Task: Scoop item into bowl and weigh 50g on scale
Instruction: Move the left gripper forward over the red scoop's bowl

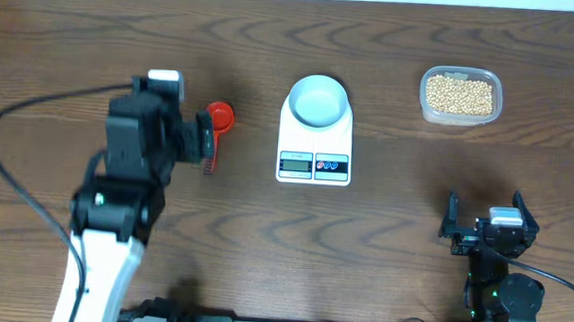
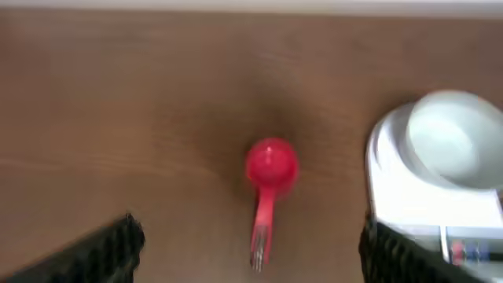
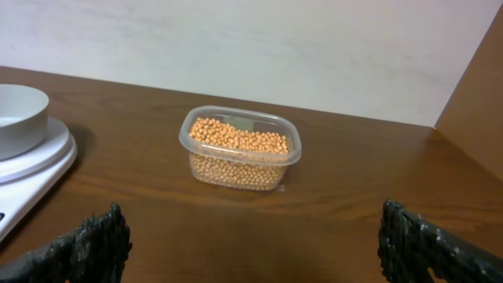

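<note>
The red scoop [image 2: 267, 185] lies just in front of the wide-open, empty left jaws, handle pointing back at them, far from the open right jaws.

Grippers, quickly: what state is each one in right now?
Left gripper: open, holding nothing, above the red scoop.
Right gripper: open, holding nothing.

Red scoop [image 2: 271, 165], white scale [image 1: 315, 143], tan beans [image 3: 238, 140]
</note>
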{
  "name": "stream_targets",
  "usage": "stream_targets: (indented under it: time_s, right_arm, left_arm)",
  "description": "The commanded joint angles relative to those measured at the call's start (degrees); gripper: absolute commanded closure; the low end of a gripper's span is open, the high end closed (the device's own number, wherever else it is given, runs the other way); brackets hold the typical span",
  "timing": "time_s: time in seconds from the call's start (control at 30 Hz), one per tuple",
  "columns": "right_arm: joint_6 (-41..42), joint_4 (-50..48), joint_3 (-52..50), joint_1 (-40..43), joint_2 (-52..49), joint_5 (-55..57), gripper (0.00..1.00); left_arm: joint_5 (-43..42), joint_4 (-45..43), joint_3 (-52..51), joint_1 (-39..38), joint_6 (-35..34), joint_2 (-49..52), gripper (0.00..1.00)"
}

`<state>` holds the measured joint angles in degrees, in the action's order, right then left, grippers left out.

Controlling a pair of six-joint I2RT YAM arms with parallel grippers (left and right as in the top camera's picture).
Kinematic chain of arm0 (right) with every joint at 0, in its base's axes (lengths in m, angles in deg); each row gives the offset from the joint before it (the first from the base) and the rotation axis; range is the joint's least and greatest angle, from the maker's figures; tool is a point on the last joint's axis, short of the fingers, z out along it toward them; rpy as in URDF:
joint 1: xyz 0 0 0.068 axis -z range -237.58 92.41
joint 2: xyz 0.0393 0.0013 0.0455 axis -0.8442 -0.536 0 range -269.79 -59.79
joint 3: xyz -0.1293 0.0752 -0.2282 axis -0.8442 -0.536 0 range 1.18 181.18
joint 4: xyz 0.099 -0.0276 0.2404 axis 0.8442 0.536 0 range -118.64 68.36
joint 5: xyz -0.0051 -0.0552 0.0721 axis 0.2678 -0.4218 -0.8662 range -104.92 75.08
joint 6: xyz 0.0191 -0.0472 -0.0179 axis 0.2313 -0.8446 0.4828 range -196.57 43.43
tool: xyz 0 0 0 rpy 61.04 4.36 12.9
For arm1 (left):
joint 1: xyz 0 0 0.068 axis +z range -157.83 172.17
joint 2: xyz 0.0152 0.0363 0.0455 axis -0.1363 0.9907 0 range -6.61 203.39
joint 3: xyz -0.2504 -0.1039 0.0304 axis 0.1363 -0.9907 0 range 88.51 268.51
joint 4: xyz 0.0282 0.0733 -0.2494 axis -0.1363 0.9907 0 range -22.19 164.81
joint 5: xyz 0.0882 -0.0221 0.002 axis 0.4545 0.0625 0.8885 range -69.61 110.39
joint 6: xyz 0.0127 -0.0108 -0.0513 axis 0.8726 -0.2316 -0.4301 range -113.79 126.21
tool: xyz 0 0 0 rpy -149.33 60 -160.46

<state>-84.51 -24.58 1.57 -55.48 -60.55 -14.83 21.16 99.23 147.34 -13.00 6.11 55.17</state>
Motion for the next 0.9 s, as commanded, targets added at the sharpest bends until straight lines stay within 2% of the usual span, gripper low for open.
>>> stream_targets:
  time_s: [0.0, 0.3, 0.87]
  right_arm:
    - [0.6, 0.2, -0.1, -0.3, 0.2, 0.8, 0.01]
    - [0.6, 0.2, -0.1, -0.3, 0.2, 0.8, 0.01]
    - [0.6, 0.2, -0.1, -0.3, 0.2, 0.8, 0.01]
  left_arm:
    - [-1.1, 6.9, 10.8, 2.1, 0.5, 8.2, 0.1]
    - [-3.5, 18.5, 25.8, 4.9, 1.2, 22.3, 0.1]
    - [-2.9, 20.3, 27.0, 5.5, 2.3, 37.3, 0.1]
